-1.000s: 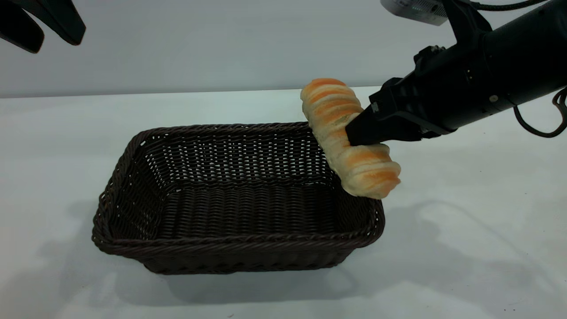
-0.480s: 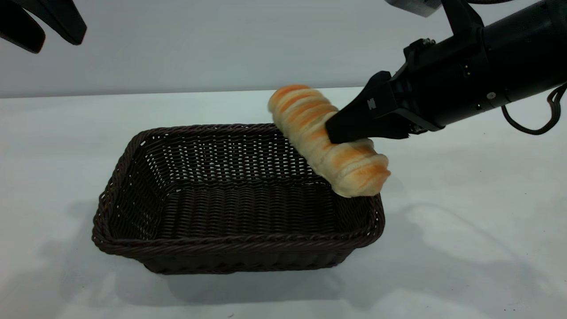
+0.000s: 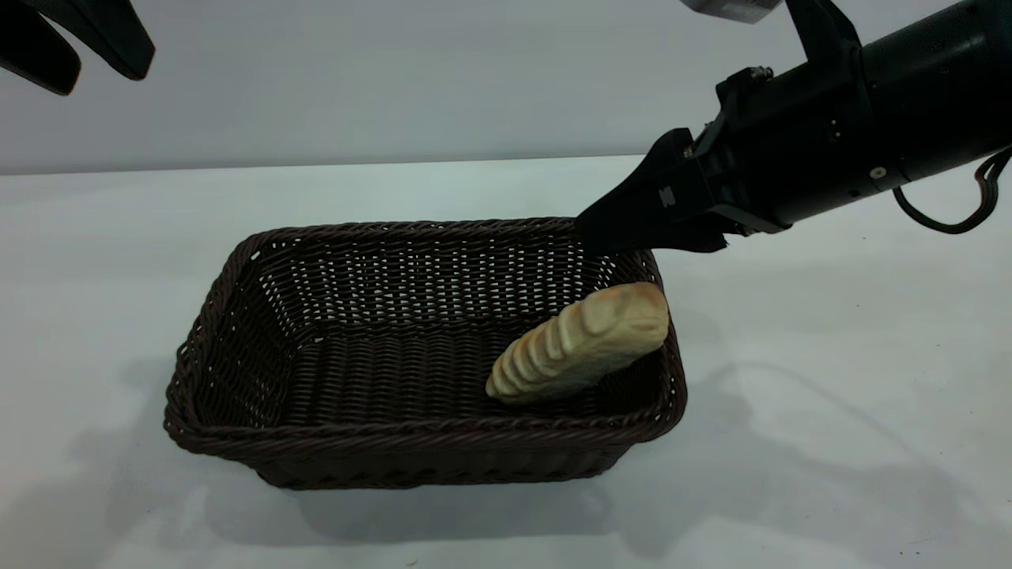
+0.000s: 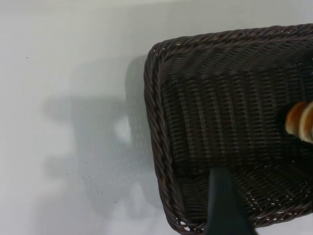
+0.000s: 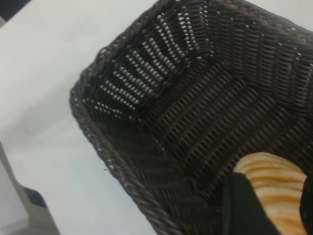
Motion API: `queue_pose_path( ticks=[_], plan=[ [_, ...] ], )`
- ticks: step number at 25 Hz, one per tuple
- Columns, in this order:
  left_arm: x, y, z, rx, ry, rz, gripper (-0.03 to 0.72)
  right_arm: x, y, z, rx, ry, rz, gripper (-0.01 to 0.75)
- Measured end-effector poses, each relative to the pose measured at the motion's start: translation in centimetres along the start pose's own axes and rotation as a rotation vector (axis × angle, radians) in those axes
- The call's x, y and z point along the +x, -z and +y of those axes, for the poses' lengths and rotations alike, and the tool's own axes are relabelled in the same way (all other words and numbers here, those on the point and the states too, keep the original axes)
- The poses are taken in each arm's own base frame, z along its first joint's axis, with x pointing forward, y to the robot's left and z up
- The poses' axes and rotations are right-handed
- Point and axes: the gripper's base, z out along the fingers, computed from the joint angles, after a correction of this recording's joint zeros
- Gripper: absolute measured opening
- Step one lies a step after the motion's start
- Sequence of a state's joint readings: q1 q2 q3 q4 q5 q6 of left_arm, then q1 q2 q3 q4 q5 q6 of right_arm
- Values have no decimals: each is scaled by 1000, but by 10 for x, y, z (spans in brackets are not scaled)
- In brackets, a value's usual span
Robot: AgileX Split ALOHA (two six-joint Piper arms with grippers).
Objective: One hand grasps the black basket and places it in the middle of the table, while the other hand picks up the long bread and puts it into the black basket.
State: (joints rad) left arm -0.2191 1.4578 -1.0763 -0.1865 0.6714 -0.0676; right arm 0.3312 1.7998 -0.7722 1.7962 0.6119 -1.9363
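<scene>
Dark brown-black woven wicker, large rectangular black basket [image 3: 411, 356] with braided rim sits about mid-table on the pale grey-white flat table [image 3: 830, 411]. Oblong cream and golden long bread [image 3: 581, 341] with crosswise ridges lies inside it at the right-hand end, one end down on the basket floor, the other end propped up against the right wall near the rim, so tilted, not flat. Pale underside faces the exterior camera.

Right gripper [image 3: 601, 233], black with a silver-grey part above it at the frame top, hovers just above the basket's far right corner; it holds nothing and the bread is free below it, apart from it. Right wrist view shows two dark fingers [image 5: 244, 208], one on each side of the bread [image 5: 276, 188], the loaf's striped end just beyond them. The jaws stand part open.

Left gripper [image 3: 75, 43], plain black with two flat rounded fingers spread apart and empty, is parked high at the far left, well apart from the basket. Its wrist view looks down on the basket's left end [image 4: 161, 147] and a sliver of bread [image 4: 301, 121].

Judgement: drop done, task about complete. To finish well, lift the right arm straight up and back, clear of rim and the propped end, no sideways drag that nudges the basket off centre
</scene>
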Motion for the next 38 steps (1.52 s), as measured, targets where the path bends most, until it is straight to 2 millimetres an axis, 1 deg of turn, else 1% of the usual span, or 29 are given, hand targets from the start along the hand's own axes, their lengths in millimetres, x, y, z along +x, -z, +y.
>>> queue_pose_path(
  ticks=[5, 12, 14, 19, 21, 25, 28, 31, 34, 38],
  plan=[
    [0, 0, 0, 0, 0, 0, 482, 2, 0, -6, 69, 1, 27, 280],
    [0, 0, 0, 0, 0, 1, 482, 8, 3, -23, 260, -10, 96, 280],
    [0, 0, 0, 0, 0, 1, 482, 6, 5, -28, 312, -7, 105, 281],
    [0, 0, 0, 0, 0, 1, 482, -5, 9, -42, 453, 6, 110, 281],
    [0, 0, 0, 0, 0, 1, 482, -6, 13, -49, 524, 1, 124, 281],
    [0, 0, 0, -1, -1, 1, 482, -2, 31, -73, 654, -55, 143, 283],
    [0, 0, 0, -2, -2, 1, 482, 5, 52, -98, 757, -138, 142, 283],
    [0, 0, 0, -3, -5, 1, 482, 13, 76, -122, 838, -273, 106, 283],
    [0, 0, 0, -3, -7, 0, 482, 19, 91, -136, 879, -387, 63, 284],
    [-1, 0, 0, -3, -7, -7, 482, 21, 97, -142, 867, -438, 27, 284]
  ],
)
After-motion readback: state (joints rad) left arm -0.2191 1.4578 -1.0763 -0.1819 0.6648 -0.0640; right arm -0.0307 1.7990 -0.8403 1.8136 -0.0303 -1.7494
